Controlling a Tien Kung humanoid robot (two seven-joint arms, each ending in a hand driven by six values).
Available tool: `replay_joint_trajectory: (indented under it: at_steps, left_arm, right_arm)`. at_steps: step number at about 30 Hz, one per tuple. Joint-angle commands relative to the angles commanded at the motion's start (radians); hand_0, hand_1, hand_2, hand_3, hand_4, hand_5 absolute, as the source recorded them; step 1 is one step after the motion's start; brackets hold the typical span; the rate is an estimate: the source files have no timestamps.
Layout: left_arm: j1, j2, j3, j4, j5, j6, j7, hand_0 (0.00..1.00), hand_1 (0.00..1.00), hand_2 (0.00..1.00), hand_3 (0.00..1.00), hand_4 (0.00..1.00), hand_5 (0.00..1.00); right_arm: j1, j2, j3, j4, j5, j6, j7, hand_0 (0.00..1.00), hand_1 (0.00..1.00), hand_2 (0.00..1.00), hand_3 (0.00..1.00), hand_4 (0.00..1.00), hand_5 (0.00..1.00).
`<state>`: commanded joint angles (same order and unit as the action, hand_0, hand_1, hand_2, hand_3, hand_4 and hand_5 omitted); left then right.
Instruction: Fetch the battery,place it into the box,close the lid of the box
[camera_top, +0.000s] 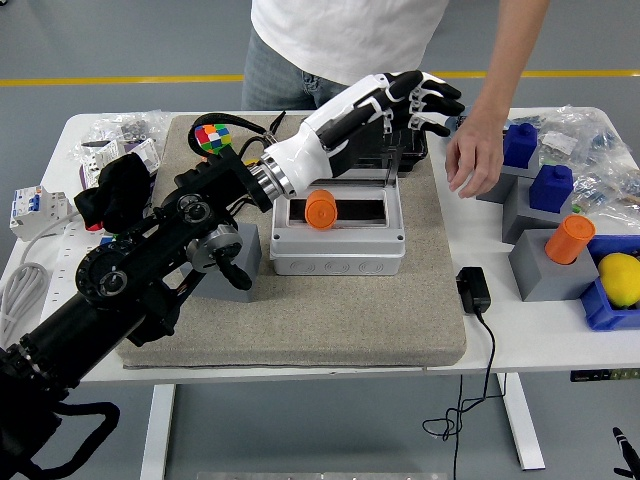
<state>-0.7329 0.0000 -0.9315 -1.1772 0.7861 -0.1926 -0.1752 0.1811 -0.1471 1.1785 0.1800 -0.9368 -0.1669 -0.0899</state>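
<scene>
A grey box stands open on the grey mat. An orange battery lies inside it at the left. The clear lid stands upright along the box's far side. My left hand, white with black fingertips, hovers above and behind the lid's top edge. Its fingers are loosely spread and hold nothing. A person stands at the far side, with a hand hanging over the table to the right of the box, off the lid.
A grey block sits left of the box, with a black tray behind the box. Blue blocks and an orange cylinder top grey stands at right, beside a lemon. A power adapter, Rubik's cube and black cloth lie around.
</scene>
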Motion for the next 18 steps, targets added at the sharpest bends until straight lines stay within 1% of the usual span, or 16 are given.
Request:
replay_joint_trajectory:
  at_steps: [1,3,4,5,6,7,8,11,13,14,15,18]
  left_arm:
    - [0.002,0.0,-0.01,0.009,-0.045,0.023,-0.009,0.817,0.871,0.83,0.79,0.998,0.998]
    - [0.002,0.0,-0.03,0.029,-0.109,0.065,-0.018,0.817,0.871,0.83,0.79,0.998,0.998]
    - [0.002,0.0,-0.04,0.04,-0.114,0.088,-0.019,0.817,0.871,0.83,0.79,0.998,0.998]
    - [0.002,0.0,-0.053,0.053,-0.09,0.11,-0.014,0.817,0.871,0.83,0.79,0.998,0.998]
    - [0.002,0.0,-0.066,0.065,-0.054,0.135,-0.01,0.817,0.871,0.83,0.79,0.998,0.998]
    - [0.002,0.0,-0.077,0.076,-0.015,0.158,-0.007,0.906,0.942,0.893,0.861,0.998,0.998]
    - [0.002,0.0,-0.085,0.084,0.02,0.177,-0.004,0.906,0.942,0.893,0.861,0.998,0.998]
    - [0.002,0.0,-0.099,0.108,0.14,0.21,0.009,0.906,0.942,0.893,0.861,0.998,0.998]
    - [0.001,0.0,-0.105,0.135,0.222,0.227,0.017,0.906,0.942,0.893,0.861,0.998,0.998]
    - [0.0,0.0,-0.105,0.148,0.261,0.238,0.02,0.94,0.948,0.897,0.865,0.998,0.998]
    - [-0.002,0.0,-0.102,0.16,0.307,0.241,0.022,0.94,0.948,0.897,0.865,0.998,0.998]
    - [-0.007,0.0,-0.091,0.184,0.437,0.232,0.037,0.94,0.948,0.897,0.865,0.998,0.998]
  right_arm:
    - [0.0,0.001,-0.001,0.0,0.001,0.0,0.001,0.843,0.781,0.767,0.811,0.998,0.998]
    - [0.001,0.001,-0.002,0.0,0.003,-0.001,0.002,0.843,0.781,0.767,0.811,0.998,0.998]
    - [0.001,0.002,-0.002,0.0,0.004,-0.001,0.002,0.843,0.781,0.767,0.811,0.998,0.998]
    - [0.001,0.002,-0.003,0.0,0.005,-0.001,0.002,0.843,0.781,0.767,0.811,0.998,0.998]
    - [0.001,0.002,-0.002,0.0,0.004,-0.001,0.002,0.843,0.781,0.767,0.811,0.998,0.998]
    - [0.001,0.002,0.0,0.0,0.002,0.0,0.001,0.843,0.781,0.767,0.811,0.998,0.998]
    - [0.0,0.002,0.0,0.0,0.002,0.0,0.0,0.843,0.78,0.767,0.811,0.998,0.998]
    - [0.0,0.001,0.002,0.0,0.0,0.001,-0.001,0.843,0.78,0.767,0.811,0.998,0.998]
    - [0.0,0.0,0.001,0.0,0.001,0.0,-0.001,0.843,0.78,0.767,0.811,0.998,0.998]
    - [0.0,0.0,0.0,0.0,0.002,0.0,-0.001,0.843,0.78,0.767,0.811,0.998,0.998]
    - [0.0,-0.001,-0.001,0.0,0.004,0.0,-0.001,0.843,0.78,0.767,0.811,0.998,0.998]
    - [-0.002,-0.002,0.0,0.0,0.003,-0.001,-0.001,0.843,0.78,0.767,0.811,0.998,0.998]
